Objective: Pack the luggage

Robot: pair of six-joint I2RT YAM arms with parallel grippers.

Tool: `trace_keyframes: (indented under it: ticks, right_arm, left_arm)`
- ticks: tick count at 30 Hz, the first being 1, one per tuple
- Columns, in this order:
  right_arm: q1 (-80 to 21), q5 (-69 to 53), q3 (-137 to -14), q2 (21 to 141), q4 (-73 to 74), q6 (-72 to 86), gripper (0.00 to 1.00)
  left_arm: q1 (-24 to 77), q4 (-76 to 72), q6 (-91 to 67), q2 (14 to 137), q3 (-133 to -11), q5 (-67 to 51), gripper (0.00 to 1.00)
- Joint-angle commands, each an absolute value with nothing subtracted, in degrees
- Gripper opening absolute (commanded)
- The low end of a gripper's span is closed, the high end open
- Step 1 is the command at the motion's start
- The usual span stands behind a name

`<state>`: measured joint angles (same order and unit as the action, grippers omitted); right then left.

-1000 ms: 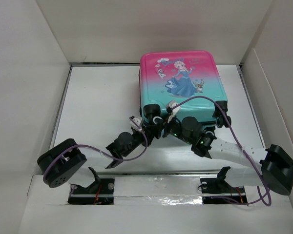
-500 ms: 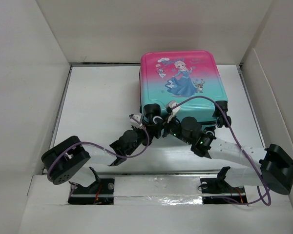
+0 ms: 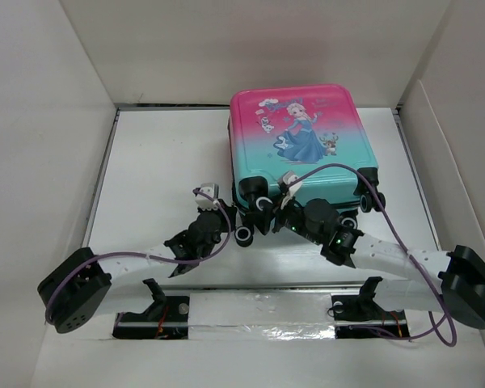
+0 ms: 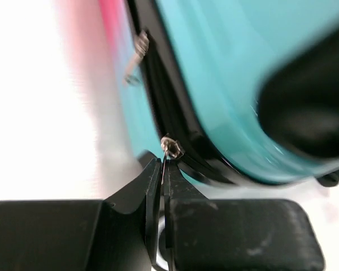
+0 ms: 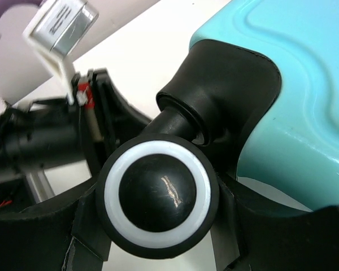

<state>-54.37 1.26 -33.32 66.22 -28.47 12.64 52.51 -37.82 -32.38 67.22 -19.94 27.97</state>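
Note:
The luggage (image 3: 299,133) lies flat at the back right of the white table, pink-to-teal with a princess print, its wheels toward me. My left gripper (image 3: 226,212) is at its near left corner. In the left wrist view that gripper (image 4: 164,169) is shut on the thin metal zipper pull (image 4: 172,149) at the black zipper seam (image 4: 169,107). My right gripper (image 3: 268,217) reaches in from the right. In the right wrist view it (image 5: 158,226) is shut on a black wheel with a white ring (image 5: 157,195), whose stem runs up into the teal shell (image 5: 294,73).
White walls (image 3: 48,121) close in the table on the left, back and right. A second zipper pull (image 4: 137,52) hangs further along the seam. Another wheel (image 3: 244,235) sits by the corner, and two more (image 3: 365,200) at the right. The arm bases (image 3: 158,303) stand along the near edge.
The left jaws closed on the zipper pull. The left arm then drew back and left, its elbow swinging down toward the near left corner. The right gripper kept its hold on the wheel.

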Motion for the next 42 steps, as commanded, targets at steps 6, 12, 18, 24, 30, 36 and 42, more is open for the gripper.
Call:
trace_keyframes:
  ticks: [6, 12, 18, 24, 30, 36, 42]
  right_arm:
    - [-55.5, 3.6, -31.6, 59.2, -31.6, 13.6, 0.00]
    - [-56.0, 1.6, -31.5, 58.5, -28.6, 13.1, 0.00]
    - [-56.0, -1.7, -33.0, 59.7, -26.1, 12.1, 0.00]
    - [-56.0, -3.3, -38.2, 66.2, -26.4, 10.6, 0.00]
    - [-57.1, -8.9, -48.4, 75.5, -26.5, 9.0, 0.00]
    - [-61.3, -2.6, -60.5, 76.2, -16.6, 4.8, 1.00]
    - [-61.3, 9.8, -54.0, 57.2, -11.5, 1.6, 1.00]
  left_arm:
    - [42.6, -30.0, -27.8, 59.1, -18.6, 39.3, 0.00]
    - [33.3, -42.1, -20.0, 62.2, -21.6, 30.1, 0.00]
    - [28.4, -50.7, -17.4, 73.7, -30.5, 24.2, 0.00]
    - [27.9, -45.8, -26.1, 74.0, -33.5, 25.6, 0.14]
    - [27.9, -35.4, -39.0, 48.9, -25.6, 27.6, 0.87]
    - [28.4, -16.7, -42.8, 26.1, -27.0, 21.8, 0.99]
    - [28.4, -4.1, -40.7, 19.2, -33.5, 16.3, 0.99]
